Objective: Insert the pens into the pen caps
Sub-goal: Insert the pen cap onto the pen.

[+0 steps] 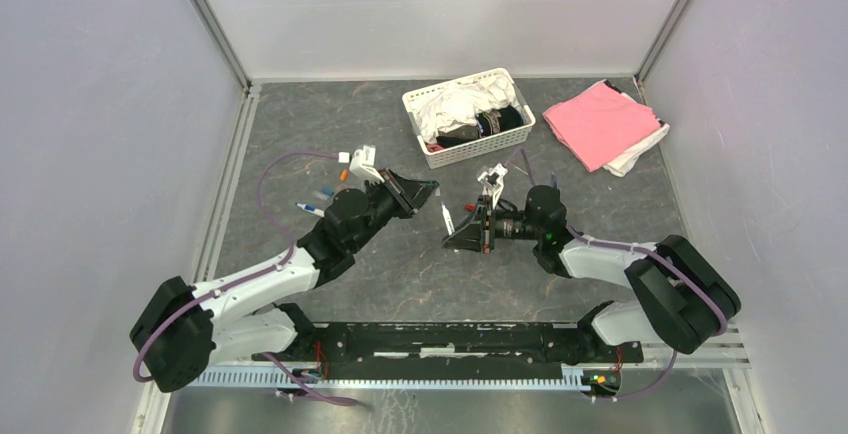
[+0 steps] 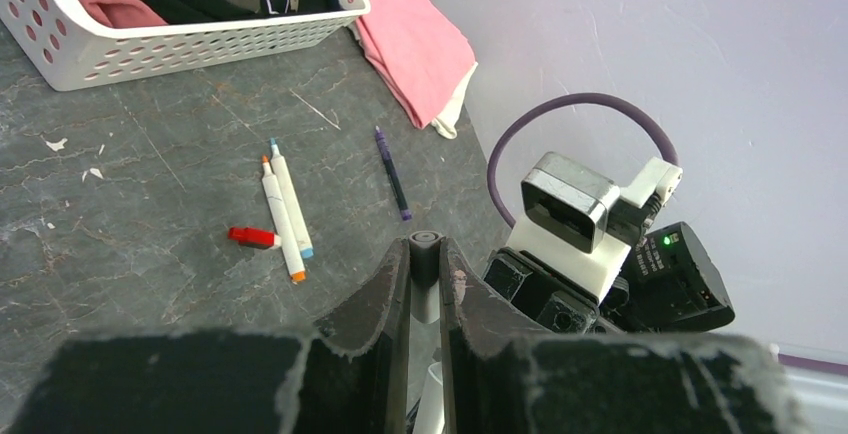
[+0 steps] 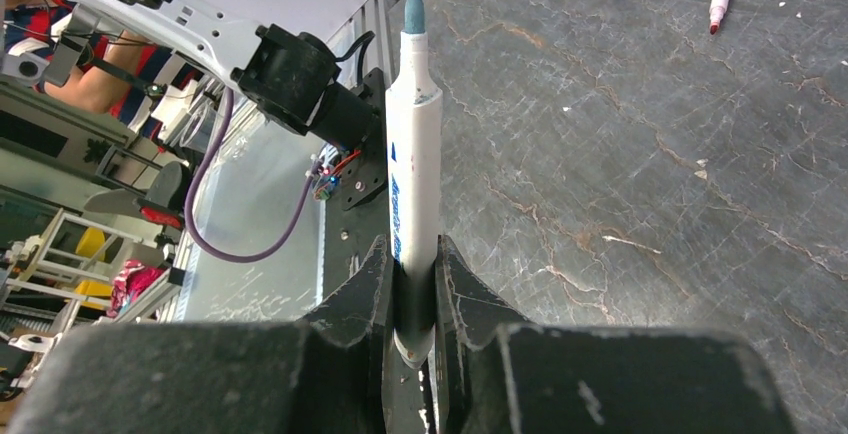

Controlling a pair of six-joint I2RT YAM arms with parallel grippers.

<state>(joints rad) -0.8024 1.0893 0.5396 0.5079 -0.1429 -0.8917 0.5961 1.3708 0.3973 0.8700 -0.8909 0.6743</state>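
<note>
Left wrist: three pens (image 2: 280, 219) (image 2: 290, 197) (image 2: 392, 174), one red cap (image 2: 252, 238)

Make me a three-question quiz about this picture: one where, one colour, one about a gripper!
1. Where is the pink cloth? A on the table beside the basket; B inside the basket; C under an arm.
2. What colour is the tip of the pen in the right gripper? A red; B blue; C green.
3. The right gripper is: A wide open; B shut on the pen; C hidden.
Answers: A, it lies next to the basket; B, the bare tip is blue; B, both fingers squeeze the barrel.
</note>
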